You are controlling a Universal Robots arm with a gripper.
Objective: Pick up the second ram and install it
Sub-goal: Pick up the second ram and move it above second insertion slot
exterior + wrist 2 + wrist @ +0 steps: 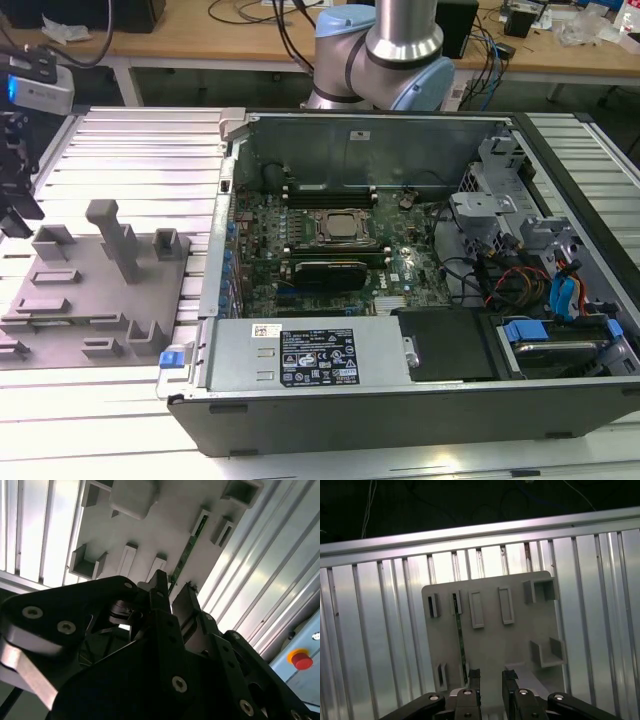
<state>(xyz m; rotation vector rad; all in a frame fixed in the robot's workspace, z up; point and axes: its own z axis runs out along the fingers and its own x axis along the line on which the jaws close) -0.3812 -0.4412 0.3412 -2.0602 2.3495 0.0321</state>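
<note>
Claw point(491, 676) is slightly apart, narrow gap, nothing btw. the fingers. Second ram point(461, 635) stands on edge in a slot of the grey holder plate point(490, 645), close to one fingertip, not gripped. In the exterior view the plate is at 9 o'clock from the PC case point(400, 415).

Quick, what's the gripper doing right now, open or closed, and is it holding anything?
Gripper: open, holding nothing. The ram stick stands on edge in the gray holder, not gripped.
</note>
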